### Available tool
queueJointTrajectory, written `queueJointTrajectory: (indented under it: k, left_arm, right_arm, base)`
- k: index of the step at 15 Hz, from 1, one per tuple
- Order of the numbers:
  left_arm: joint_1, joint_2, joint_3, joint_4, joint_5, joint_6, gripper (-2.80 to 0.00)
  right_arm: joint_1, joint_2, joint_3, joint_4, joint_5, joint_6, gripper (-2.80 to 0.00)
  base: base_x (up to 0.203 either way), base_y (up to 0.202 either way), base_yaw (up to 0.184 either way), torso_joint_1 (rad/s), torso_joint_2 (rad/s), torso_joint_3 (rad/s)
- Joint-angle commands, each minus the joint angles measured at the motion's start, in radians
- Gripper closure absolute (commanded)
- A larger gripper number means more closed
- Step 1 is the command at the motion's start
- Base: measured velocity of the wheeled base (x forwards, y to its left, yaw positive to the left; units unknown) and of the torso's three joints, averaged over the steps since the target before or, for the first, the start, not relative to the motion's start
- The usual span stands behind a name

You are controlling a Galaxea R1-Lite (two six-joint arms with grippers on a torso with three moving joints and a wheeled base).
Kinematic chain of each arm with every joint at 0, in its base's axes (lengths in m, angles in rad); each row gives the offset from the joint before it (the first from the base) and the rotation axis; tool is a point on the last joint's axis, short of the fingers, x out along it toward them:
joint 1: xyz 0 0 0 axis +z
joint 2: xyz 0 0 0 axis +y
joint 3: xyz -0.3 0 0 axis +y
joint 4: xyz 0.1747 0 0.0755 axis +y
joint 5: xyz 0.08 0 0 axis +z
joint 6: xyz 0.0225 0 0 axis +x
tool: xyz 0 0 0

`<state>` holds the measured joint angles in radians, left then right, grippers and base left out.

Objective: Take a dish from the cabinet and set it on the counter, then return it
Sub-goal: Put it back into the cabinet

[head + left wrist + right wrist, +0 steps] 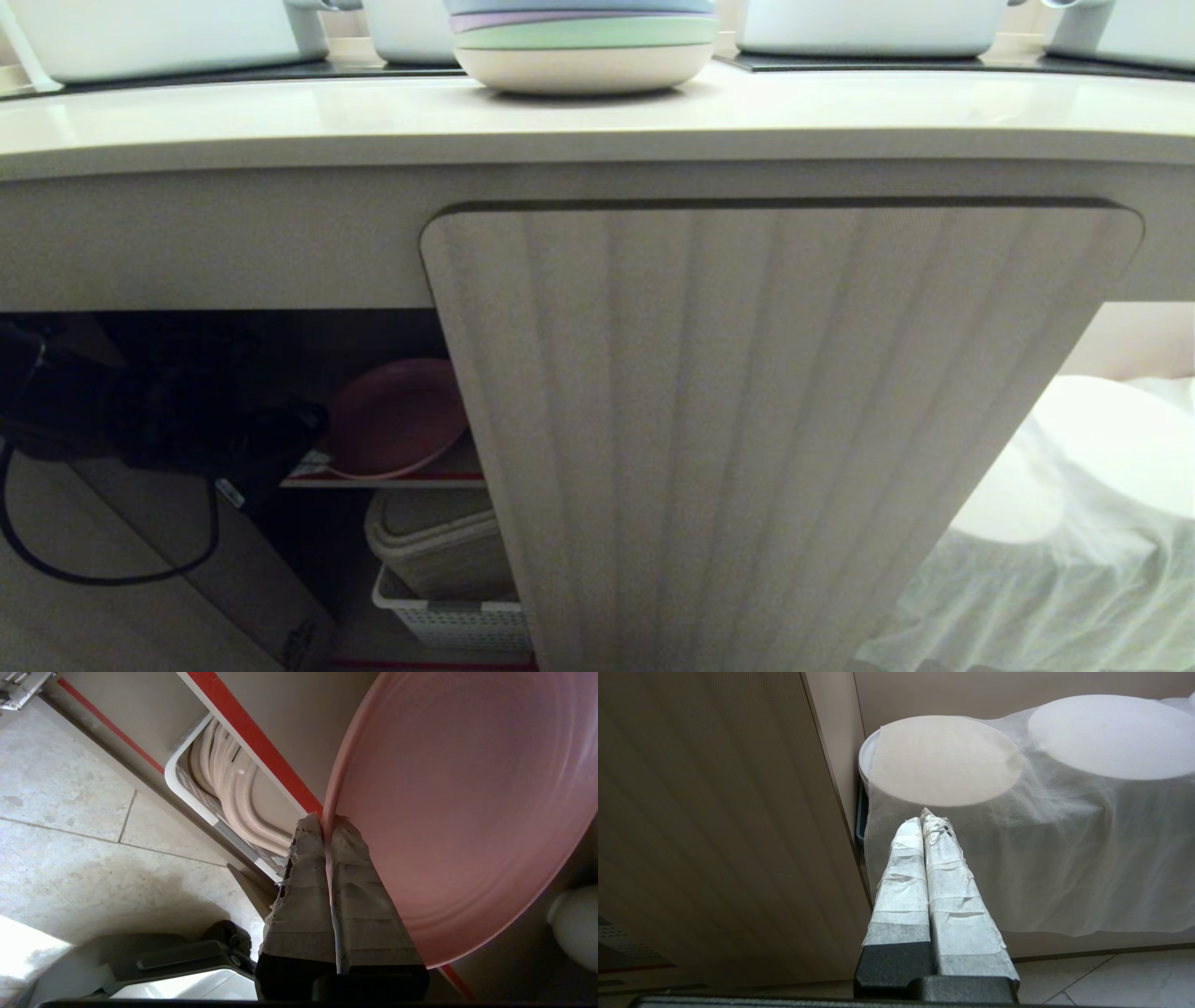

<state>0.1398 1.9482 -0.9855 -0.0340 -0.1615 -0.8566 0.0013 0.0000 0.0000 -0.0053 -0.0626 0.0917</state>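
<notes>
Left tool (327,826) tight on one pink dish (467,812); right tool (927,819) pinched, empty.

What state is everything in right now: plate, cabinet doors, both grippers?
Pink plate: tilted, rim pinched by the left gripper, over the shelf.
Left cabinet door: open.
Right cabinet door: closed.
Left gripper: shut on the plate.
Right gripper: shut, empty.
Plate stack: on the counter.

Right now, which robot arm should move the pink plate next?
The left one. Its gripper is already pinched shut on the rim of the pink plate, tilted at the cabinet shelf. The right gripper is shut on nothing, over by the cloth-covered discs.
</notes>
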Motion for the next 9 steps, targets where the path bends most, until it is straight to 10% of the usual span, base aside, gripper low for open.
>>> queueJointTrajectory:
  k: [1, 9]
  left_arm:
    - [-0.002, 0.005, -0.001, -0.001, 0.008, -0.007, 0.0]
    - [0.0, 0.043, -0.001, -0.051, 0.055, -0.007, 0.0]
  right_arm:
    - [0.0, 0.0, 0.0, -0.001, 0.0, 0.0, 0.0]
    - [0.0, 0.0, 0.0, -0.001, 0.0, 0.0, 0.0]
  base:
    - [0.0, 0.0, 0.0, 0.0, 0.0, 0.0]
    - [0.0, 0.0, 0.0, 0.0, 0.0, 0.0]
